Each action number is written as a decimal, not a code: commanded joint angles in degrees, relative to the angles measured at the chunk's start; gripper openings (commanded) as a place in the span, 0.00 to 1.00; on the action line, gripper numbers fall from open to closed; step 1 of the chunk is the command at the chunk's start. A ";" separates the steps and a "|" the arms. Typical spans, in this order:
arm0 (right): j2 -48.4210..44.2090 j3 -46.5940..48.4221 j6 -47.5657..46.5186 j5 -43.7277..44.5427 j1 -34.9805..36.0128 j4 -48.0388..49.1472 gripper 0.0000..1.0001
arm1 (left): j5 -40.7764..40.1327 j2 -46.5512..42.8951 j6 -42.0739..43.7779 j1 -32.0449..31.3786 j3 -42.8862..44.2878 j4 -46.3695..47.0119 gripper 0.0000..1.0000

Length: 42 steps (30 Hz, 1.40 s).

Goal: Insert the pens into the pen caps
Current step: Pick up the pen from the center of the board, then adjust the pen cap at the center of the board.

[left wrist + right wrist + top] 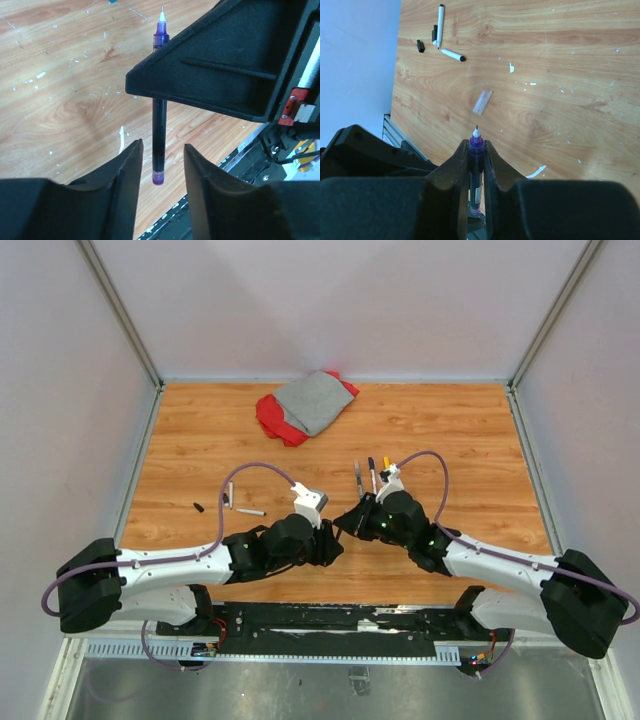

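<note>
Purple-collared, needle-tipped, the slim black pen (159, 125) sits pinched in the right gripper (476, 148); the left gripper (163, 149) stands parted either side of its smooth tail.

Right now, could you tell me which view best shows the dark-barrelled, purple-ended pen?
Left wrist view: the dark-barrelled, purple-ended pen shows almost full length. Right wrist view shows it foreshortened; the top view hardly shows it.
</note>
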 commanded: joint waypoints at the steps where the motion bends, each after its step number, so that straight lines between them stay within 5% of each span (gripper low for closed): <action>1: -1.99 0.13 0.35 -1.13 1.26 2.35 0.01 | -0.83 -0.40 0.48 -0.53 0.11 2.40 0.47; 8: -3.98 0.43 0.55 -1.18 3.51 2.22 0.01 | -1.09 1.06 1.04 -0.52 1.43 2.52 0.43; 14: -5.39 0.24 -0.72 0.16 4.40 0.71 0.01 | -1.75 0.03 0.67 -0.52 1.36 2.81 0.07; 17: -7.59 1.03 -3.59 0.86 4.40 -1.38 0.09 | -1.85 -0.69 0.49 -0.54 1.42 2.25 0.01; 23: -12.36 5.57 -14.58 2.09 4.40 -11.02 0.16 | -2.68 -3.39 0.40 -0.51 0.58 1.13 0.01; 26: -15.63 5.96 -16.97 3.68 4.40 -13.52 0.36 | -3.77 -4.76 0.84 -0.48 0.44 0.21 0.01; 31: -20.86 4.91 -18.18 5.69 4.41 -15.19 0.50 | -4.82 -6.21 1.90 -0.38 0.51 -0.90 0.01; 42: -23.08 10.47 -13.54 14.12 4.34 -30.48 0.63 | -2.17 -11.07 4.73 9.81 -1.32 -2.40 0.00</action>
